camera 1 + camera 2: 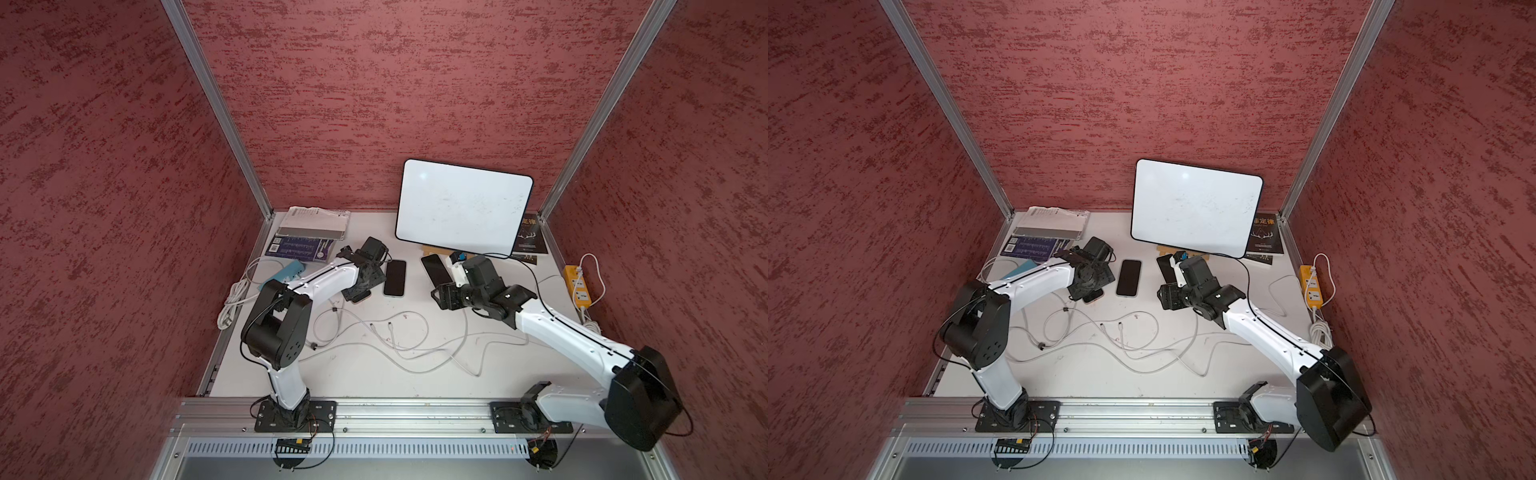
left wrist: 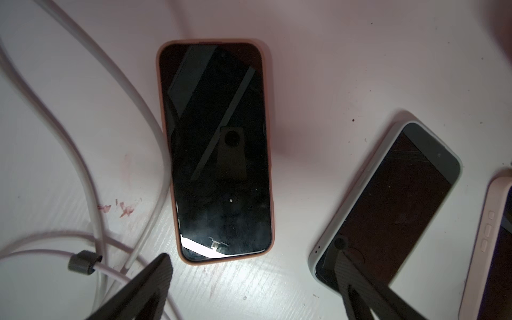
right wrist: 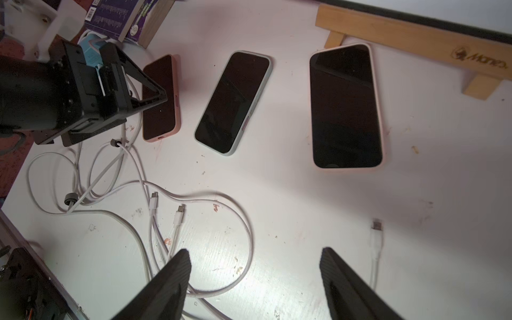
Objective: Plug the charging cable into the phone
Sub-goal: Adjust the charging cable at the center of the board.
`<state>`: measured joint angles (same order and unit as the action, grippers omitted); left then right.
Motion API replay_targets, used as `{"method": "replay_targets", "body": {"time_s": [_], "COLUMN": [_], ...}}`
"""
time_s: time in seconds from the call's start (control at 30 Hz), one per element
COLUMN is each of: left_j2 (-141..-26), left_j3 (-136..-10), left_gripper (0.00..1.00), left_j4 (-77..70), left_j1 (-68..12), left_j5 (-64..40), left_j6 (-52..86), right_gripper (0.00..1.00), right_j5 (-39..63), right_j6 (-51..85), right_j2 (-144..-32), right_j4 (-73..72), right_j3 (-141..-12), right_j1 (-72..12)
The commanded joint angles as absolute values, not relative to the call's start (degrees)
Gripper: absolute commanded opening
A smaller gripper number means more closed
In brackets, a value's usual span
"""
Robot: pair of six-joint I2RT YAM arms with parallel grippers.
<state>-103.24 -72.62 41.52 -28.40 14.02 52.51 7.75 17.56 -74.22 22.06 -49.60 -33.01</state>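
Observation:
Three dark-screened phones lie side by side on the white table. The orange-cased phone (image 2: 219,155) (image 3: 162,99) sits right under my left gripper (image 2: 255,266) (image 1: 357,289), which is open and empty above its near end. A grey-cased phone (image 1: 395,277) (image 1: 1128,277) lies in the middle, a pale pink-cased phone (image 1: 435,269) (image 3: 346,105) to its right. White charging cables (image 1: 415,357) (image 3: 250,249) loop in front of them, with loose plugs (image 3: 179,214) (image 3: 376,224). My right gripper (image 3: 255,260) (image 1: 441,297) hangs open over the cables, holding nothing.
A whiteboard (image 1: 461,205) leans on a wooden stand (image 3: 410,36) at the back. Books (image 1: 311,232) are stacked at the back left beside a teal block (image 1: 286,272). A black book (image 1: 530,239) and a yellow power strip (image 1: 577,286) sit on the right. A coiled cord (image 1: 232,299) lies on the left.

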Motion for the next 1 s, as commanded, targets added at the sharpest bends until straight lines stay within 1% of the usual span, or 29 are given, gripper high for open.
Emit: {"method": "replay_targets", "body": {"time_s": [0.0, 0.33, 0.43, 0.57, 0.83, 0.97], "left_j2": [-106.4, -109.8, -110.3, -112.0, -116.0, -119.4], "left_j3": [-77.1, -77.2, -78.1, -82.0, -89.2, -92.0], "left_gripper": [0.96, 0.96, 0.96, 0.96, 0.96, 0.96], "left_j4": [44.1, 40.2, 38.4, 40.7, 42.8, 45.4], "left_j1": [-27.8, -22.4, -21.6, -20.9, -19.1, -16.9], "left_j5": [14.3, 9.1, 7.5, 9.0, 8.6, 7.9], "left_j6": [53.5, 51.8, 49.6, 47.7, 43.7, 43.7], "right_gripper": [0.78, 0.82, 0.80, 0.80, 0.80, 0.80], "right_j5": [7.0, 6.9, 8.8, 10.4, 11.2, 10.9], "right_j6": [17.3, 17.4, 17.4, 17.8, 17.7, 17.6], "right_j2": [-74.7, -75.6, -75.6, -75.6, -76.1, -76.2], "right_j4": [20.0, 18.9, 18.3, 17.4, 16.8, 17.1], "right_j3": [-48.8, -47.9, -47.7, -47.0, -46.9, -46.9], "right_j1": [-33.7, -34.0, -34.0, -34.0, -34.0, -34.0]}}
